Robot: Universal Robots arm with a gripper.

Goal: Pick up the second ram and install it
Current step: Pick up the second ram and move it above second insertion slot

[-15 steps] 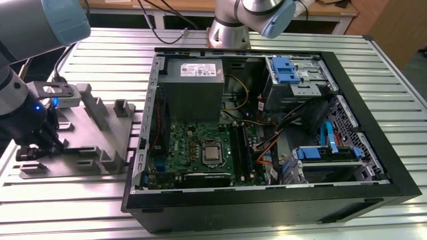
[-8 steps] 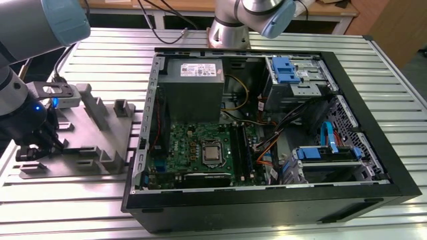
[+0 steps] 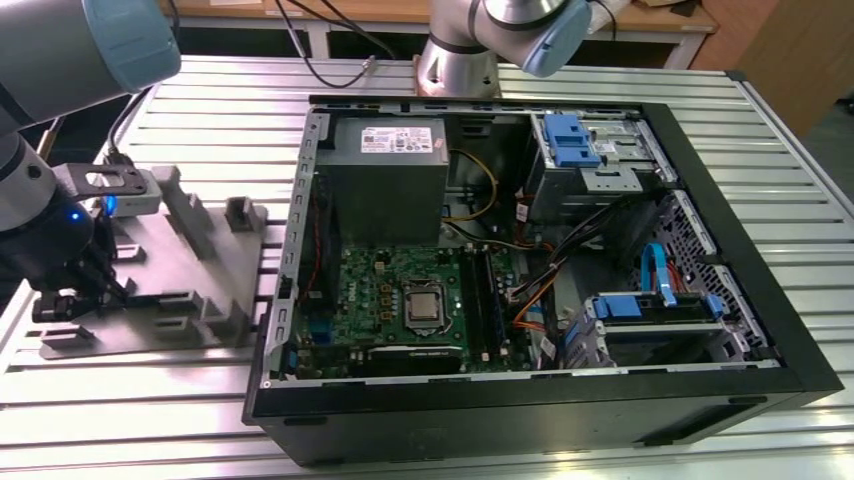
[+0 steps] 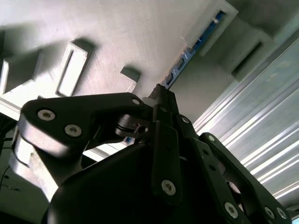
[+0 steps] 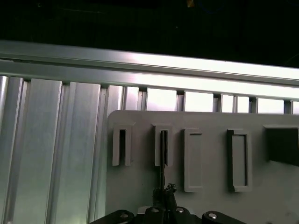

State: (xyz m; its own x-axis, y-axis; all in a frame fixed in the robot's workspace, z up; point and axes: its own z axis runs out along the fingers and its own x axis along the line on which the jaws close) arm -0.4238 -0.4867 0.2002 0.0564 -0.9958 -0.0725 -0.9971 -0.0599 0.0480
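Observation:
In the first wrist view the ram (image 5: pixel 163 154) stands edge-on as a thin dark strip in one slot of the grey holder plate (image 5: pixel 210 126). My gripper (image 5: pixel 164 192) is shut on its near end. The second wrist view shows the ram (image 4: pixel 194 49) as a long blue-green edge lying in its slot, with the gripper (image 4: pixel 161 93) closed on the end nearest me. In the exterior view the gripper (image 3: pixel 60 305) is down over the grey holder (image 3: pixel 174 270) at the exterior view's left, beside the open computer case (image 3: pixel 534 400). The motherboard's memory slots (image 3: pixel 487 300) lie inside the case.
The holder has several raised slots and blocks (image 3: pixel 240 215). It sits on a ribbed aluminium table (image 3: pixel 134 400). Inside the case are a power supply (image 3: pixel 387 160), drive cages with blue clips (image 3: pixel 567 140), loose cables (image 3: pixel 534 290) and the processor socket (image 3: pixel 424 305).

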